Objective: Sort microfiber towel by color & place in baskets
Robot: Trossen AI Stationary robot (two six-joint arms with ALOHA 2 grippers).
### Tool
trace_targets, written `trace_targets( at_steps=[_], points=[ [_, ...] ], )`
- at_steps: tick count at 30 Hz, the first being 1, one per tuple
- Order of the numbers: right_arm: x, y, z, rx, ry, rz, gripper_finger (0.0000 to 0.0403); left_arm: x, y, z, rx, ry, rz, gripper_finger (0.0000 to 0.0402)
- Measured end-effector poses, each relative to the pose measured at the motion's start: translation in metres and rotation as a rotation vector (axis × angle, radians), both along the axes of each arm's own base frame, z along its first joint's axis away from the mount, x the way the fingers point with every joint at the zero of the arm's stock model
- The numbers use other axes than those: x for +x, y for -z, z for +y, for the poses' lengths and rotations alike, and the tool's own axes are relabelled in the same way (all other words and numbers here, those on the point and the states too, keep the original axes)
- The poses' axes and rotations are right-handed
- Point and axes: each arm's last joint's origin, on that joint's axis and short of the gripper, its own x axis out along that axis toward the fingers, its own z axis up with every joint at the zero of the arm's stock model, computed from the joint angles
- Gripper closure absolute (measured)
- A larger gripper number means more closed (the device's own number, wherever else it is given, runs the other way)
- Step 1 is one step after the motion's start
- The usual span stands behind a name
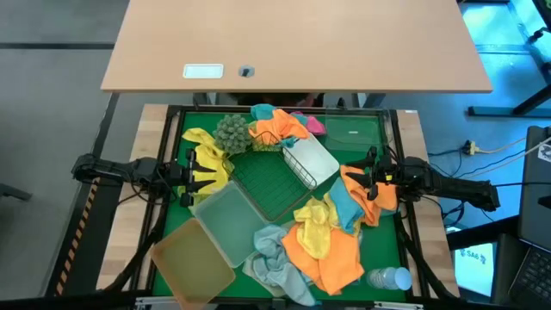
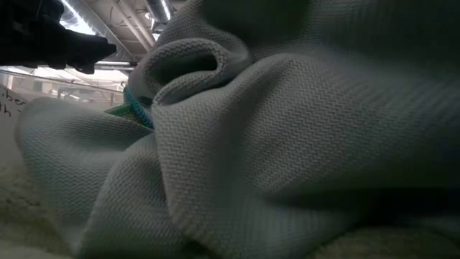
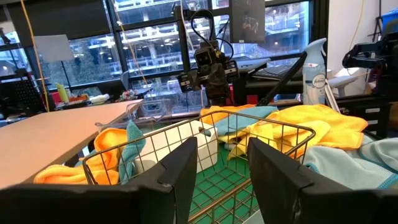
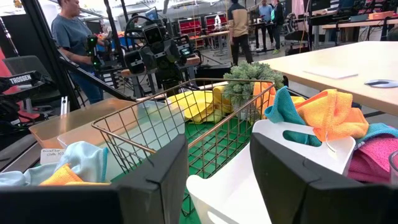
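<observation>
Both grippers hover open at the sides of the green mat. My left gripper is over a yellow towel and faces the brown wire mesh basket. My right gripper is over an orange towel and faces the white basket, which stands at the mesh basket's far right side. A frosted clear basket and an amber basket sit near left. Orange, yellow and light blue towels are piled near right. More orange, blue and pink ones lie at the far edge.
A grey-green bobbly ball lies at the far left, and a clear bin stands at the far right. A clear plastic bottle lies at the near right corner. A light blue towel fills the low view. A person stands beyond the table.
</observation>
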Motion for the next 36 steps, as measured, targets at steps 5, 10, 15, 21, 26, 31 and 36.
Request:
trace_targets(
  at_steps=[5,10,15,21,26,31,36],
  points=[
    [0.000,0.000,0.000,0.000,0.000,0.000,0.0228,0.000,0.000,0.000,0.000,0.000,0.000,0.0265],
    [0.000,0.000,0.000,0.000,0.000,0.000,0.0228,0.000,0.000,0.000,0.000,0.000,0.000,0.0265],
    [0.000,0.000,0.000,0.005,-0.007,0.000,0.0228,0.000,0.000,0.000,0.000,0.000,0.000,0.0265],
    [0.000,-0.001,0.002,0.104,-0.055,-0.016,0.0228,0.000,0.000,0.000,0.000,0.000,0.000,0.0265],
    [0.000,-0.001,0.002,0.359,-0.058,-0.036,0.0228,0.000,0.000,0.000,0.000,0.000,0.000,0.0265],
    [0.000,-0.004,0.002,0.486,-0.076,-0.078,0.0228,0.000,0.000,0.000,0.000,0.000,0.000,0.0265],
    [-0.004,-0.027,0.003,0.465,-0.145,-0.301,0.0228,0.000,0.000,0.000,-0.006,0.001,0.000,0.0265]
  ],
)
